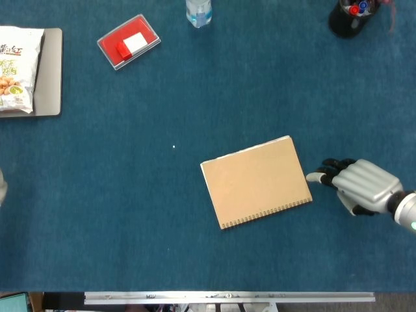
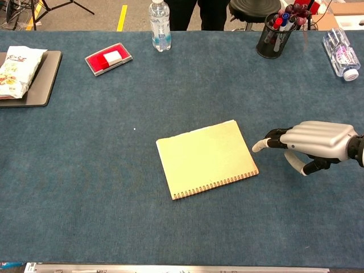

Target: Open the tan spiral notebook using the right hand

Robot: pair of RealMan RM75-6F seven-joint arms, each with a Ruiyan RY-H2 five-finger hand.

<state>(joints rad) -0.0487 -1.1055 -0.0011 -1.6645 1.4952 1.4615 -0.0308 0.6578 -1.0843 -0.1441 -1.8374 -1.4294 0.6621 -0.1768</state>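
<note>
The tan spiral notebook lies closed and flat on the blue table, slightly right of centre. Its spiral binding runs along the near edge. My right hand hovers low just to the right of it, palm down. The fingers point at the notebook's right edge, and one light fingertip sits a small gap away from that edge. The hand holds nothing. My left hand just shows at the left edge of the head view.
At the far left lies a snack bag on a grey tray. Along the far side stand a red box, a water bottle and a pen cup. A second bottle lies far right.
</note>
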